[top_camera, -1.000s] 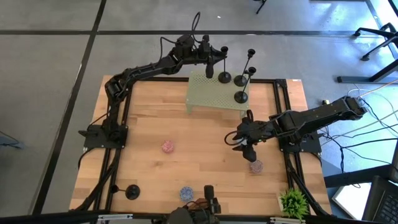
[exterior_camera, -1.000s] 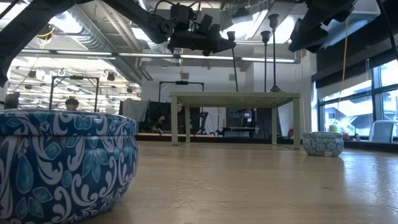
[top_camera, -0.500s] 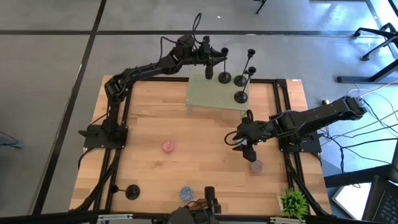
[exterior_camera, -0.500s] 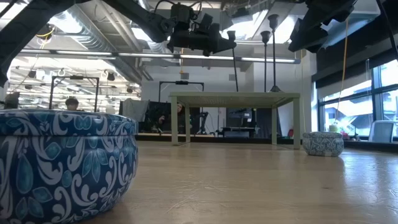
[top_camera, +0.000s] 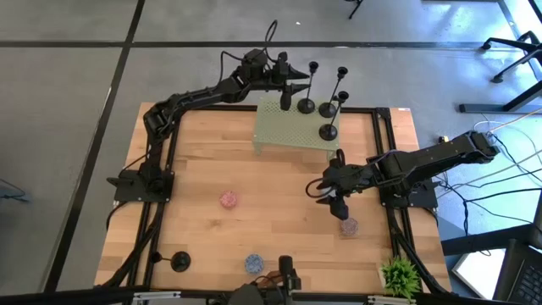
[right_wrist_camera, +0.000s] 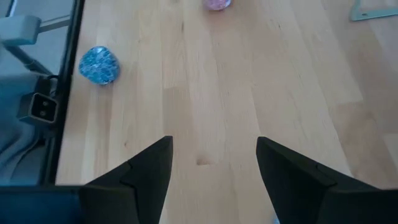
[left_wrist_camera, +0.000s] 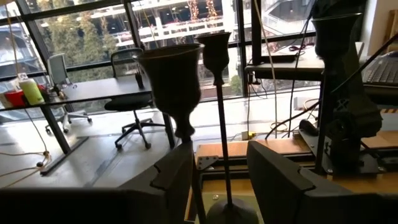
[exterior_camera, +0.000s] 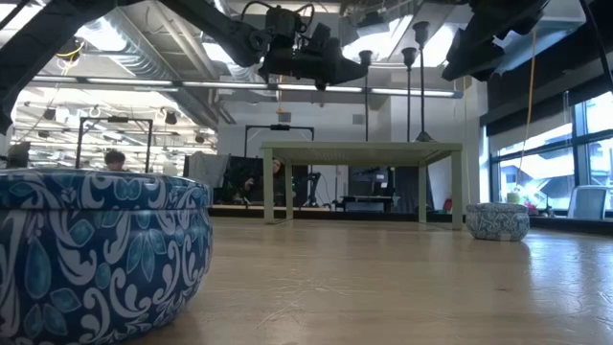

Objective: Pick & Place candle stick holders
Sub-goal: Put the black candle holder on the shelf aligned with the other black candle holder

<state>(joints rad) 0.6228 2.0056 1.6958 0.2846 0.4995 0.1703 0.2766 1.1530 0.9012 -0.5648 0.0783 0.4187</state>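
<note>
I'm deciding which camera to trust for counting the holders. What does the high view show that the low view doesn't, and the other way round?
Only the high view shows the fourth candle stick holder near the table's front left corner, the pink container and the small plant. Only the low view shows the room beyond the table and a blue patterned bowl close up. Both show the green raised stand with three candle stick holders on it and the left gripper beside them.

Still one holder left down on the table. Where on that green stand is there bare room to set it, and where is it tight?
The green stand's left perforated surface is bare. Its right side is crowded: three candle stick holders stand there, with the left hand open beside the nearest one. The fourth holder sits at the table's front left corner.
</note>
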